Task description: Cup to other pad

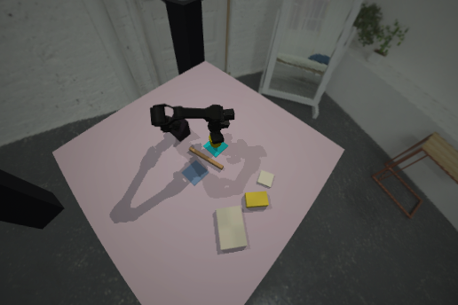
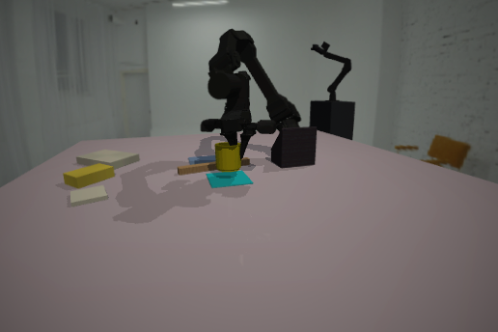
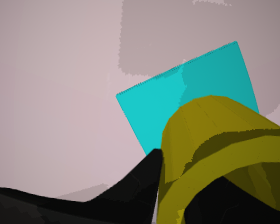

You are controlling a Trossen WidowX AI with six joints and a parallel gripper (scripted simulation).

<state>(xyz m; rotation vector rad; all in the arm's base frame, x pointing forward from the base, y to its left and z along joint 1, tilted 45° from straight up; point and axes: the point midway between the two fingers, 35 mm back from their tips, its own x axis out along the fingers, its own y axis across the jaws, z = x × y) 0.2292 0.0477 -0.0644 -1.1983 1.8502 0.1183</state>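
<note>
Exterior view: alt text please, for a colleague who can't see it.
The black gripper holds a yellow cup just above a cyan pad. A wooden stick and a blue pad lie behind it.

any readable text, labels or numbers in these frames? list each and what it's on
None: no view shows any words, numbers, brands or signs.
Yellow cup, held by the gripper: plain, no print.
Cyan pad and blue pad: plain colour, no markings.
Wooden bar: bare.
Yellow block and the two cream slabs: blank faces.
Arm's base block: dark, no label visible.
</note>
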